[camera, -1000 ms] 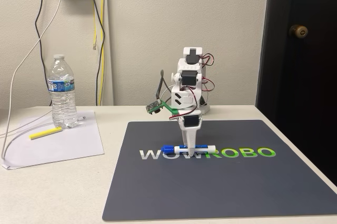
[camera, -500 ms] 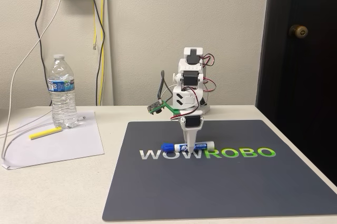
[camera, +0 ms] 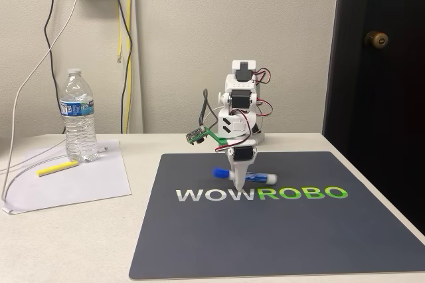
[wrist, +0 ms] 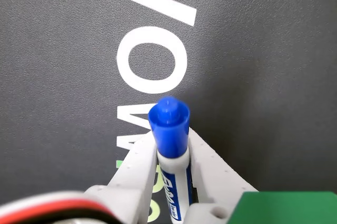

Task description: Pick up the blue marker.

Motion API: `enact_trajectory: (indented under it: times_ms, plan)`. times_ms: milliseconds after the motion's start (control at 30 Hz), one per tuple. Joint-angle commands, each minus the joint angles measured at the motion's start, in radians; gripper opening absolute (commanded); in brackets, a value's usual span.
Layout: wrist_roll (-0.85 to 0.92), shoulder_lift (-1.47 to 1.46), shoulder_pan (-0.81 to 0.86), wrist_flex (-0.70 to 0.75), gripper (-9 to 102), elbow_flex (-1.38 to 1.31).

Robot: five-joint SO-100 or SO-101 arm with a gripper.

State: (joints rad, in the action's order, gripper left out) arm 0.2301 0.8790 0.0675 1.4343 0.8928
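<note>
— What have you got?
— My gripper [camera: 240, 178] is clamped on the blue marker [camera: 243, 175], held above the dark mat [camera: 279, 230], cap end to the left.
— Anything crowding it?
— No; the water bottle [camera: 79, 116] and yellow highlighter [camera: 57, 168] sit well apart on the desk [camera: 66, 243].

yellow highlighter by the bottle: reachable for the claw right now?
Probably not yet: the claw is shut on the blue marker, held above the mat; the yellow highlighter lies far off on paper.

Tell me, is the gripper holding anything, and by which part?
The gripper holds the marker by its barrel, just behind the blue cap.
</note>
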Motion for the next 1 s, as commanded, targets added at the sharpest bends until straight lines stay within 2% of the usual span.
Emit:
enact_trajectory:
  times_ms: [0,167,367,633,967]
  plan:
    - [-0.009,0.017,-0.008,0.009,5,-0.060]
    - [-0.012,0.017,-0.003,0.011,8,-0.061]
    - [-0.002,0.009,-0.002,0.017,18,-0.061]
    - [0.038,-0.002,-0.017,0.080,18,-0.061]
    - [-0.023,0.020,-0.086,0.133,23,-0.061]
